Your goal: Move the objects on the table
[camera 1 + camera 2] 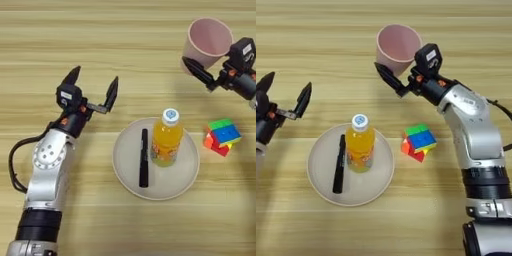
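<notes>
The right gripper (398, 70) was clamped on the pink cup (397, 46), held tilted. The left gripper (94, 87) was spread apart, beside the plate (127, 165) bearing bottle (167, 139) and pen (144, 157).

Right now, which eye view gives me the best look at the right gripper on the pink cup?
The right eye view: the right gripper shows with its whole arm, one black finger lying across the outer wall of the pink cup. The left eye view shows the same gripper near the picture's edge, with the arm cut off.
</notes>
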